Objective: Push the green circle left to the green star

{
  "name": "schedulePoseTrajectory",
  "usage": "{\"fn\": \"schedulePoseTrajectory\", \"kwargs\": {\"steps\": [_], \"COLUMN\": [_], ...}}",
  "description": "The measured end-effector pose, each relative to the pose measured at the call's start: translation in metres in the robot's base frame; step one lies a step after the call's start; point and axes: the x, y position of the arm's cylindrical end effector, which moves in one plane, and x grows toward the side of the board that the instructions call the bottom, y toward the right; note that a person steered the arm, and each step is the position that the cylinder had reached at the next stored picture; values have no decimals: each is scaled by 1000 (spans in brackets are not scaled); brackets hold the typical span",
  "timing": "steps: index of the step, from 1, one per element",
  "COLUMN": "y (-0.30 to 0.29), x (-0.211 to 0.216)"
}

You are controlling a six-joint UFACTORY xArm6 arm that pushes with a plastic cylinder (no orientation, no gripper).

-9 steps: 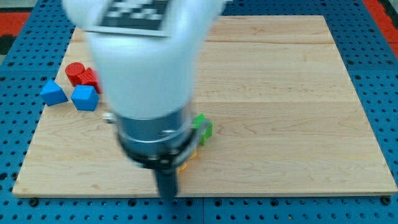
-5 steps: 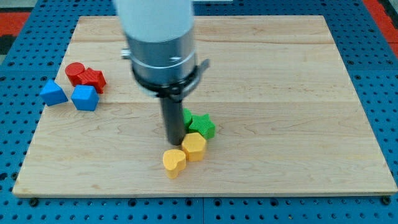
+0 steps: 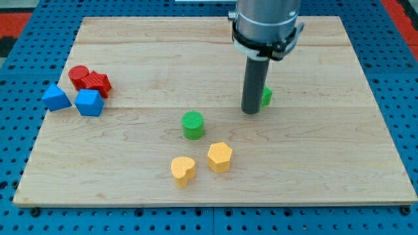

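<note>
The green circle (image 3: 192,125) sits near the middle of the wooden board (image 3: 326,156), standing alone. Up and to the view's right of it is my tip (image 3: 251,111), a bare rod with no claw, holding nothing. A green block (image 3: 266,96), mostly hidden behind the rod, touches it; its shape cannot be told. Just below the green circle sit a yellow heart (image 3: 183,170) and a yellow hexagon (image 3: 220,156). Far to its left are a red circle (image 3: 78,74), a red block (image 3: 98,82), a blue triangle (image 3: 56,97) and a blue block (image 3: 89,102).
</note>
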Motion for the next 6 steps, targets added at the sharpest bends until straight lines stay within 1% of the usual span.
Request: {"fn": "schedulePoseTrajectory", "kwargs": {"steps": [1,2,3,4,6], "y": [23,17,-50,-87,-125], "x": [-2,46,61,56,62]}}
